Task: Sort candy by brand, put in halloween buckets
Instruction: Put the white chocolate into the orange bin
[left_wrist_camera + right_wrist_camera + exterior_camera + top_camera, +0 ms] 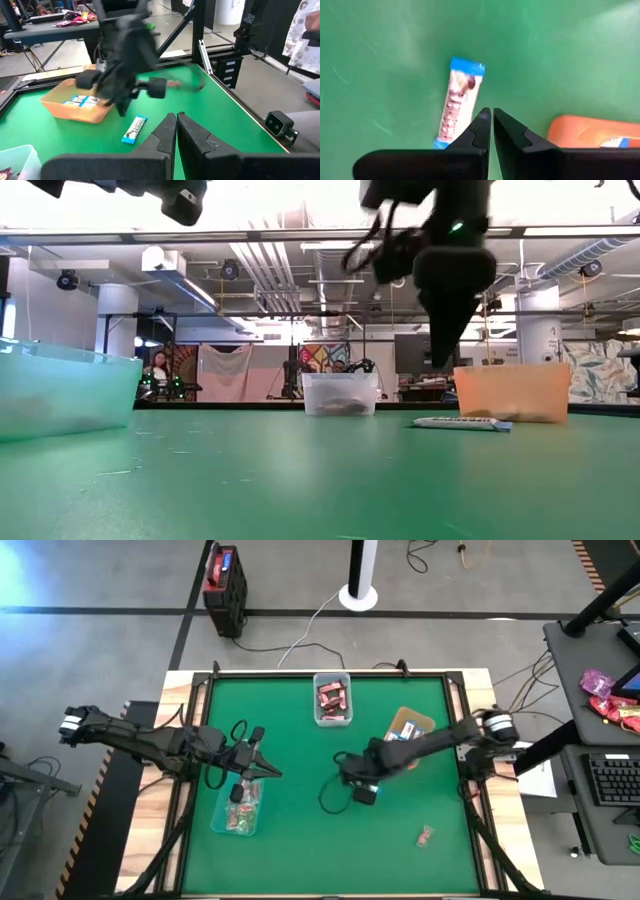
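The blue-and-white candy bar [457, 104] lies flat on the green table [300, 840], just beside the brown tray [412, 725] and below the right gripper [488, 114]. Its wrapper is white with dark print and bright blue ends. The right gripper hangs above it with its fingers pressed together and empty. More blue-and-white pieces sit inside the brown tray. The clear tub [332, 700] near the far edge holds dark red pieces, and the teal tub [238, 808] by the near left side holds pinkish pieces with red and green. 1 pinkish candy [426, 835] lies loose near the table's front right corner.

The left gripper [177, 120] hovers over the teal tub, its fingers closed on nothing.

The table is a green mat in a black frame on pale wood, standing on a grey floor with cables. A desk with a keyboard [612, 780] stands to the right.

The low view shows the workshop behind, with its ceiling ducts; there the bar [462, 423] rests in front of the tray.
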